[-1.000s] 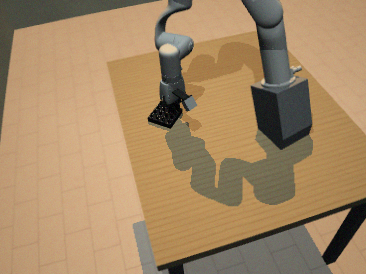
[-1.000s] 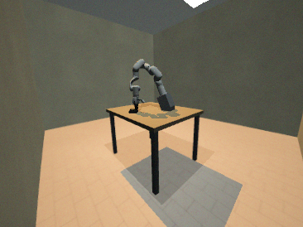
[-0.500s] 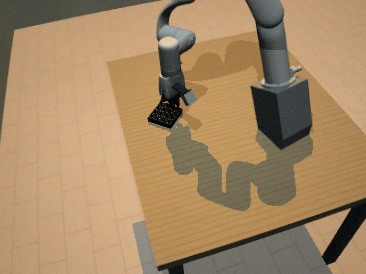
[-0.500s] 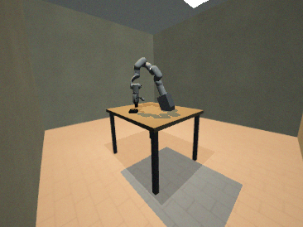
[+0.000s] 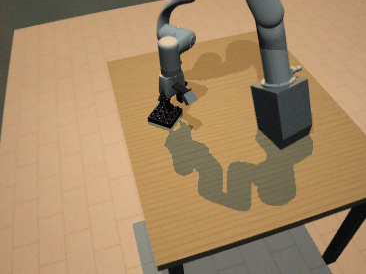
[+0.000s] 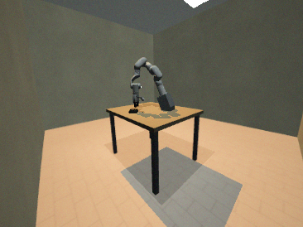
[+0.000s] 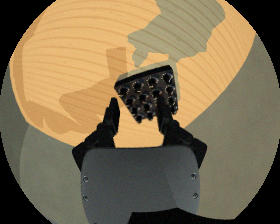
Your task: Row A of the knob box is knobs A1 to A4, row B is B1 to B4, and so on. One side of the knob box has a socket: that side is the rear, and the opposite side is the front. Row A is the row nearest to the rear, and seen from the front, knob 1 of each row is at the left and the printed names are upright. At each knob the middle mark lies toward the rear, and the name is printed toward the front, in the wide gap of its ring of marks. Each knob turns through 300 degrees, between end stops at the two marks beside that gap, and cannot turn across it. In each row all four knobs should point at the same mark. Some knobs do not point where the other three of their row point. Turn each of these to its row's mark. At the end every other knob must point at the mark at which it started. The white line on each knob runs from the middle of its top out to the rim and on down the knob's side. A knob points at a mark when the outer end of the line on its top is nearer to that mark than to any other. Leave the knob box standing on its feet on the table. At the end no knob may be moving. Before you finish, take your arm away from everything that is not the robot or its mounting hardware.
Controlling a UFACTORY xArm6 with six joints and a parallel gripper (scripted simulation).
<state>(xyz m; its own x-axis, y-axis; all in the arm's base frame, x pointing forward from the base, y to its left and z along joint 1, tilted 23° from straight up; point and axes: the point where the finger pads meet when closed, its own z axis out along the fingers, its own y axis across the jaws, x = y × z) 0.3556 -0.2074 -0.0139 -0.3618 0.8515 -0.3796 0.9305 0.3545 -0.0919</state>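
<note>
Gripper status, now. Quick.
Gripper: open, holding nothing, fingers spread above the knob box.

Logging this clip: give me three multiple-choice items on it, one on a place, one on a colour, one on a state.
1. Where on the table is the knob box?
A. near an edge
B. dead centre
C. against the arm base

2. What colour is the knob box?
A. white
B. black
C. red

3. How does the end effector stand?
A. shut on a knob
B. open above the box
C. out of view

Key: 1 A, the top view shows it by the table's edge; 2 B, its body is dark throughout; 3 B, the wrist view shows the fingers apart above the box.
</note>
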